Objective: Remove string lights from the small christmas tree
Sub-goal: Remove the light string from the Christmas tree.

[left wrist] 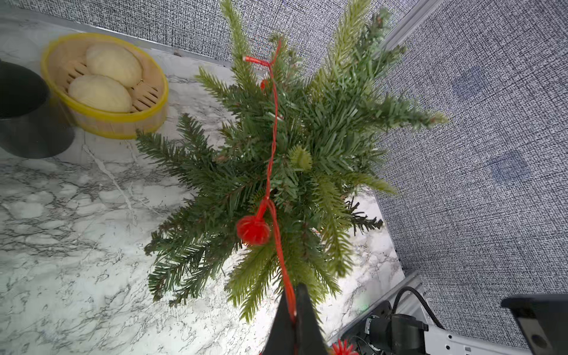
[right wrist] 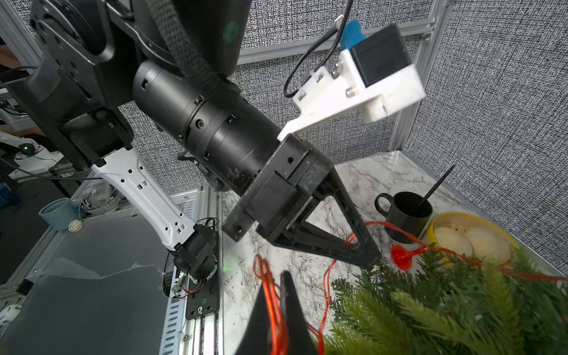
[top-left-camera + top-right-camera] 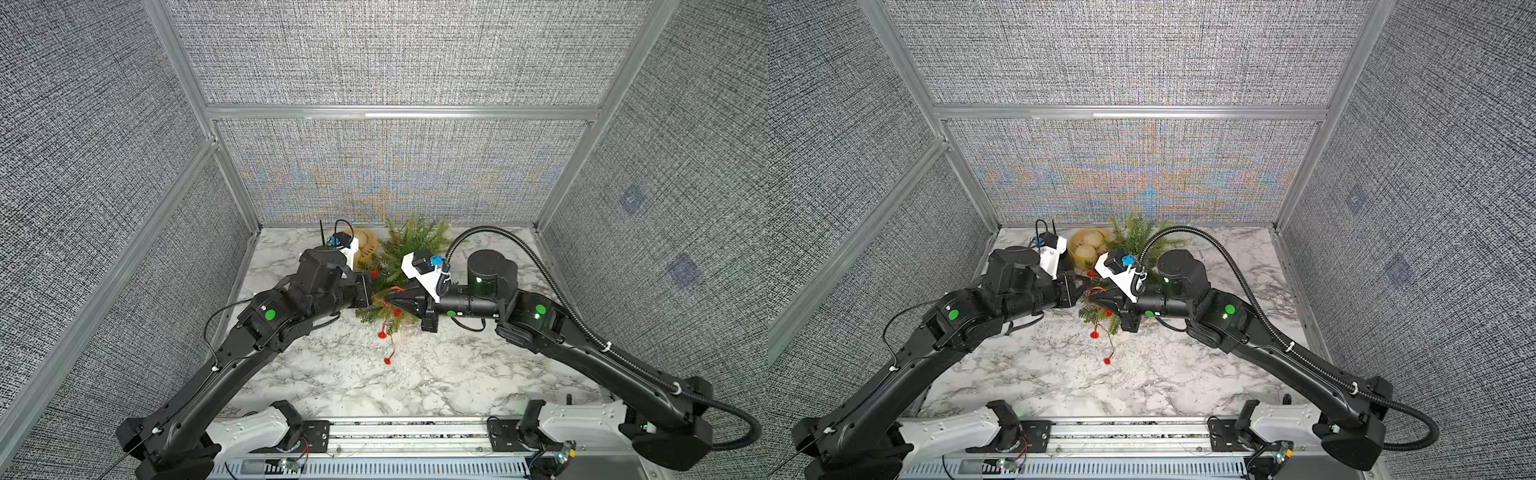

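String lights (image 1: 253, 230) mid-unwinding, still over small christmas tree (image 1: 332, 144) | left gripper (image 1: 296, 290), right gripper (image 2: 276, 281) both clamped on wire | next (judged): draw wire toward left fingers (image 1: 307, 316), off branches.

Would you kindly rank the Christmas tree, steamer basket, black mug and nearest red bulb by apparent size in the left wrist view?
Largest to smallest:
small green artificial Christmas tree
round yellow-rimmed bamboo steamer basket
black mug, cropped by the frame, so rank unsure
round red bulb
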Robot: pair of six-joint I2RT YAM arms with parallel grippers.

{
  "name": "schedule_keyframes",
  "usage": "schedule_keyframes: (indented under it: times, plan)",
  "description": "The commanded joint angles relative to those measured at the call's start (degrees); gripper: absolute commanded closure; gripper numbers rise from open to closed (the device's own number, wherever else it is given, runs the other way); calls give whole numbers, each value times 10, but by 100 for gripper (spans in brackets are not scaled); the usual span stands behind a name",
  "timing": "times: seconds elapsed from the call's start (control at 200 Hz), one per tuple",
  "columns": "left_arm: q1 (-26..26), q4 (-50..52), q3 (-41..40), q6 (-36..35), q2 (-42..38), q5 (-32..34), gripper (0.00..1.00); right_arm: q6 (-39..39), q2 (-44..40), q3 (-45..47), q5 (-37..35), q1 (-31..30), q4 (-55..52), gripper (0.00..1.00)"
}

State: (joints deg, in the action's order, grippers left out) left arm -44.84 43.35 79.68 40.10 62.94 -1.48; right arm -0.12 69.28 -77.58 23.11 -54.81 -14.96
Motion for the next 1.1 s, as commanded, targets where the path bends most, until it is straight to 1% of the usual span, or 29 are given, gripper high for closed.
schedule_keyframes:
  times: [0.0, 0.21, 0.385, 0.615, 0.705, 0.93, 1.096]
  plan:
    - [1, -2, 10, -10, -2, 12, 100, 1, 4, -10, 13, -1, 14, 100]
    - [3, 13, 16, -20, -5, 28, 100, 11, 20, -23, 31, 0, 27, 100]
    - [9, 12, 14, -22, -5, 27, 100, 30, 33, -30, 52, -3, 39, 100]
    - [13, 7, 23, -27, -3, 21, 100, 30, 42, -43, 48, -4, 42, 100]
    - [14, 13, 25, -34, -3, 30, 100, 30, 47, -46, 48, -4, 42, 100]
    - [38, 17, 7, -44, -10, 32, 100, 42, 60, -28, 55, -8, 44, 100]
    - [56, 12, 6, -61, -8, 21, 100, 38, 71, -7, 64, -27, 38, 100]
